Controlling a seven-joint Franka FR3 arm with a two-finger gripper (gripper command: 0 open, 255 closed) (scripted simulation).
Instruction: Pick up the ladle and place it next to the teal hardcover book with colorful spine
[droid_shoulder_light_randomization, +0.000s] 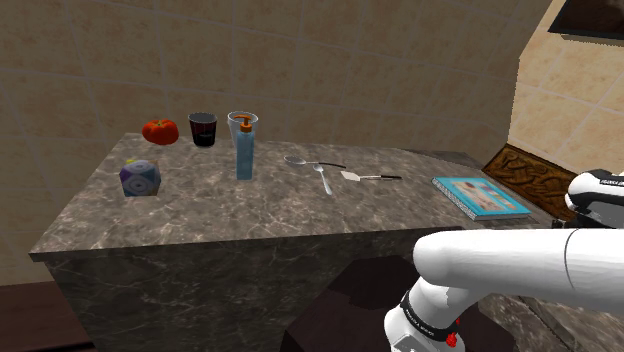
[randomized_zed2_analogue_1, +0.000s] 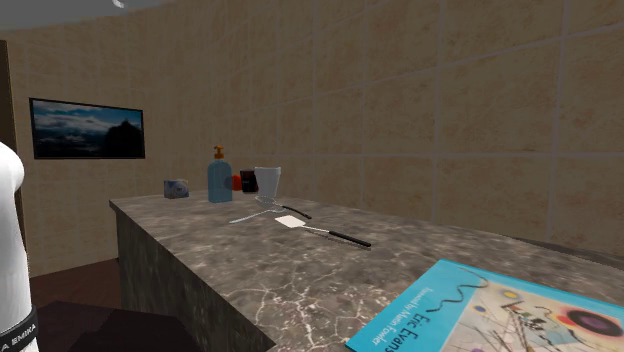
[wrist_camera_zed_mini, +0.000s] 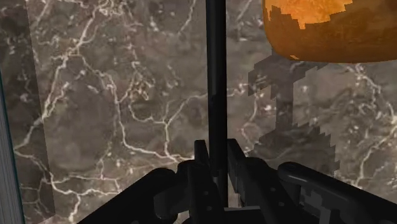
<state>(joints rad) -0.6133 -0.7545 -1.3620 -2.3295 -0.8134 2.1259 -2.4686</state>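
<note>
1. Find the ladle (droid_shoulder_light_randomization: 298, 160) held by its black handle in the gripper, above the bench (droid_shoulder_light_randomization: 200, 215) and close to the teal book (droid_shoulder_light_randomization: 482, 196) at the shoulder view's right end.
2. Expect a light, stiff, metallic-looking utensil: probably slippery, and prone to skidding or pivoting if pinched off-centre.
3. Keep hold across the slim handle, never on the rounded bowl.
4. The end effector (wrist_camera_zed_mini: 217, 151) is clenched on the handle; hangs over veined marble.
5. Treat the dark, white-veined marble top as hard and smooth, giving little grip. Steer clear of the tomato (droid_shoulder_light_randomization: 160, 131), dark cup (droid_shoulder_light_randomization: 203, 130), blue soap dispenser (droid_shoulder_light_randomization: 244, 160) and patterned cube (droid_shoulder_light_randomization: 140, 179) at the far end.
6. Note beige tiled walls behind, and a framed landscape picture (randomized_zed2_analogue_1: 88, 128).
</note>
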